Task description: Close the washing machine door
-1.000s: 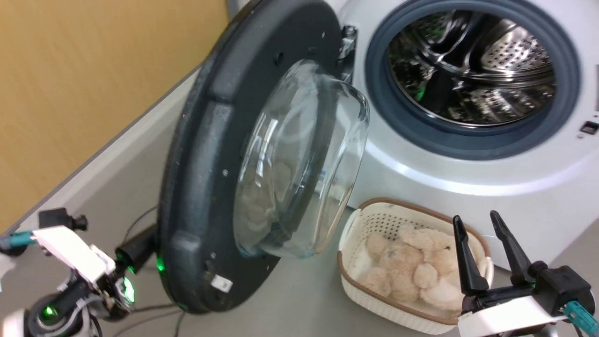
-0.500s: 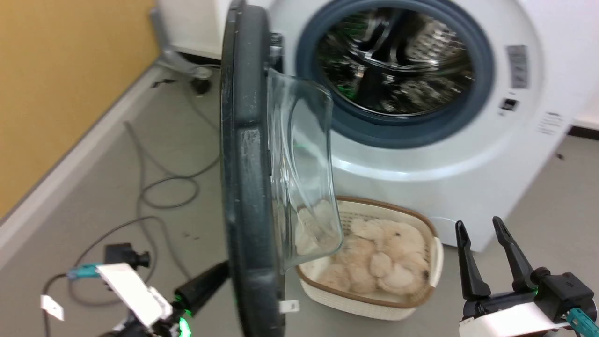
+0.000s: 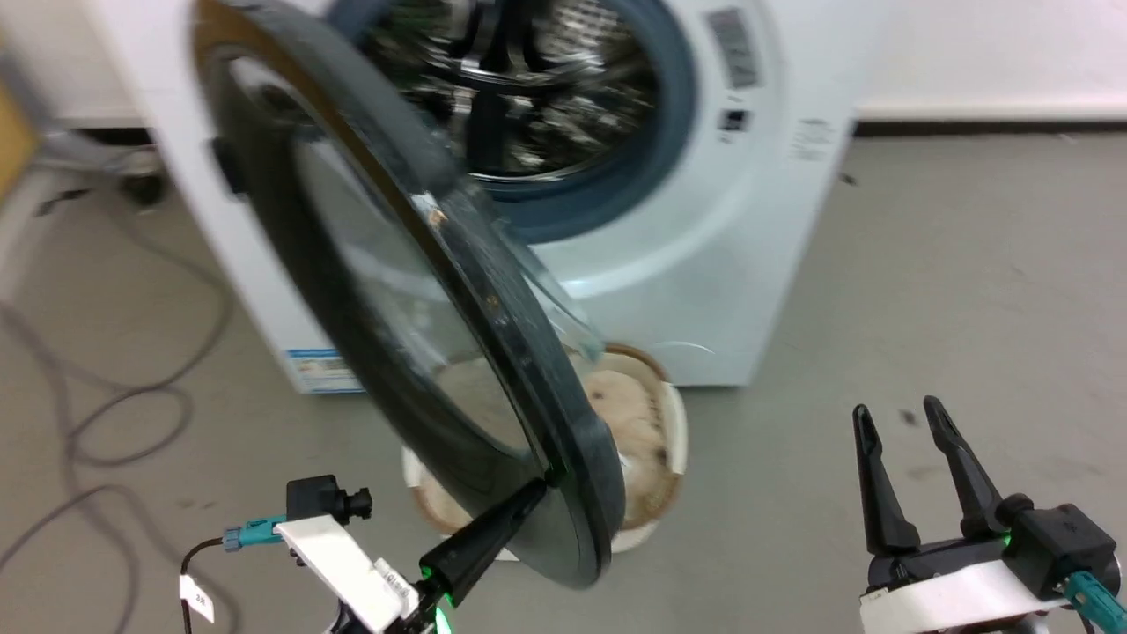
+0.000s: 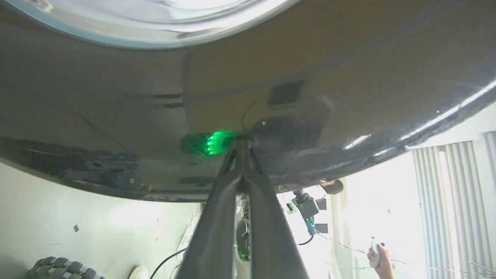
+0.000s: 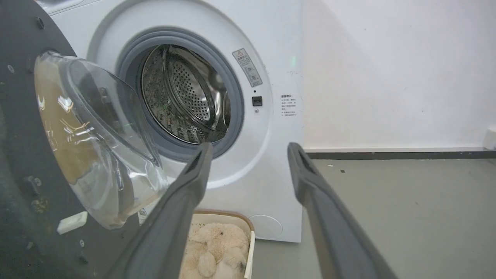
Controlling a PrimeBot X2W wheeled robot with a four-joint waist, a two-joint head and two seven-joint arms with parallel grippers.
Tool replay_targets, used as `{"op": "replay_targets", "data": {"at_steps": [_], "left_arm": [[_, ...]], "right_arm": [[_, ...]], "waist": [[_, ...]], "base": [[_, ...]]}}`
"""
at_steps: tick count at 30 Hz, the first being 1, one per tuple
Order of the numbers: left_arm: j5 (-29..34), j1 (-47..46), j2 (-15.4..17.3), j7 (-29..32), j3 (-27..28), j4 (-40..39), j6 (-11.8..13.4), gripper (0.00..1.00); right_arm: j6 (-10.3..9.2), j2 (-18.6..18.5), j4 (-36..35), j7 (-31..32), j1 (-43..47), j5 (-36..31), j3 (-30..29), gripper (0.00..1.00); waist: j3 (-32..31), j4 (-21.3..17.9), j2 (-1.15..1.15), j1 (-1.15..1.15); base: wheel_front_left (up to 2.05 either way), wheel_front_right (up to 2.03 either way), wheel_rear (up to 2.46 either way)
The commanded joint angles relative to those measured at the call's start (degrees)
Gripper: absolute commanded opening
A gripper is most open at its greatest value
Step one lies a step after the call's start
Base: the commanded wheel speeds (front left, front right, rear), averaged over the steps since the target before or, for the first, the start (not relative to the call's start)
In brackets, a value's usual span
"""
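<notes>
Step in hand: pushing the washing machine door (image 3: 396, 291) shut. The door stands about half open in front of the washing machine (image 3: 757, 229), hinged at the far left of the drum opening.

Left gripper (image 3: 528, 495): fingers clenched together on nothing, tips touching the glossy outer rim near the free edge. Right gripper (image 3: 896, 409): fingers released and empty, well apart from the door on the right.

To do it well, the push should stay out at the free rim, far from the hinge, following the arc until the latch catches. The tips may skid on the gloss.

Orientation: the door is round, so it has no long axis. It stands upright, with the glass bowl facing the drum and the outer face facing near left. The basket (image 3: 676, 423) on the floor sits beneath its sweep.
</notes>
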Motion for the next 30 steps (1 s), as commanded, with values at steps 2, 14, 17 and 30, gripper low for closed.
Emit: {"op": "replay_targets", "data": {"at_steps": [2, 14, 17, 30], "left_arm": [[-0.16, -1.47, -0.04, -3.27, -0.81, 0.56, -0.79, 0.0], [-3.04, -14.52, -0.05, -18.09, -1.19, 6.55, -1.34, 0.0], [-3.33, -19.11, -0.05, -21.28, -1.19, 9.59, -1.01, 0.0], [-2.97, -31.33, -0.05, -32.24, -3.52, 24.04, -3.39, 0.0]], "right_arm": [[0.05, 0.09, -0.47, -0.24, -0.95, 0.06, 0.27, 1.0], [0.05, 0.09, -1.33, -0.24, -2.26, 2.24, 1.52, 1.0], [0.05, 0.09, -1.33, -0.24, -2.65, 2.91, 2.28, 1.0], [0.05, 0.09, -1.18, -0.24, -2.69, 3.92, 3.05, 1.0]], "waist": [[3.48, -7.54, 0.0, 0.0], [8.91, -19.37, 0.0, 0.0], [9.68, -21.33, 0.0, 0.0], [8.99, -22.93, 0.0, 0.0]], "base": [[0.0, 0.0, 0.0], [0.0, 0.0, 0.0], [0.0, 0.0, 0.0], [0.0, 0.0, 0.0]]}}
